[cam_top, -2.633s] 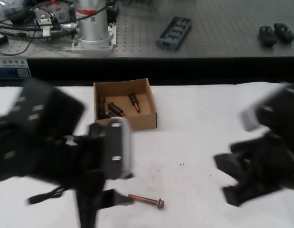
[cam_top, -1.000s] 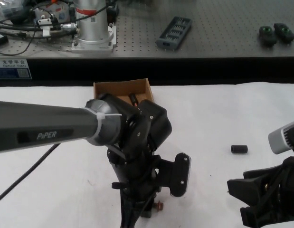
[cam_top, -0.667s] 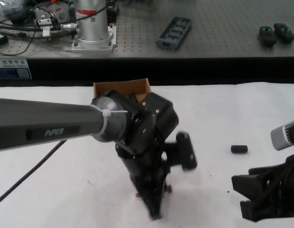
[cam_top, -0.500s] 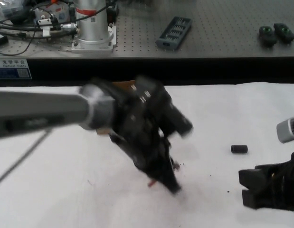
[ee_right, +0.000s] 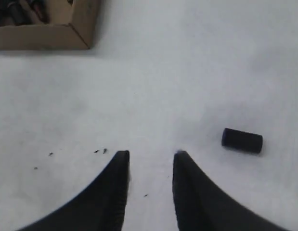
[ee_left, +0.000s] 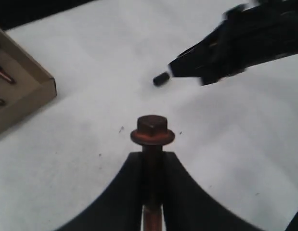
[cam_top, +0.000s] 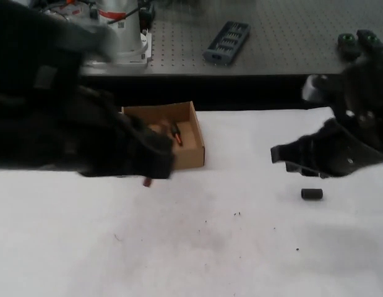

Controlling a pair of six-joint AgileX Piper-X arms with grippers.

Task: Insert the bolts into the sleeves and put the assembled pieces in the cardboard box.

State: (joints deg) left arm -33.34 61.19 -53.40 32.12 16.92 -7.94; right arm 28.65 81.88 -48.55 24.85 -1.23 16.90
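Note:
My left gripper is shut on a copper bolt, whose hex head sticks out past the fingertips. In the high view this gripper is a dark blur just in front of the cardboard box, with the bolt's end showing under it. A short black sleeve lies on the white cloth at the right; it also shows as the sleeve and the sleeve. My right gripper is open above the cloth beside the sleeve, with nothing between its fingers.
The box holds several assembled pieces. The right arm hangs over the cloth's right side, behind the sleeve. A dark perforated bench with a metal post and a black rack lies beyond the cloth.
The left arm has lifted the bolt off the front of the cloth and swung back and left toward the box. The right arm has risen from the front right edge to above the sleeve.

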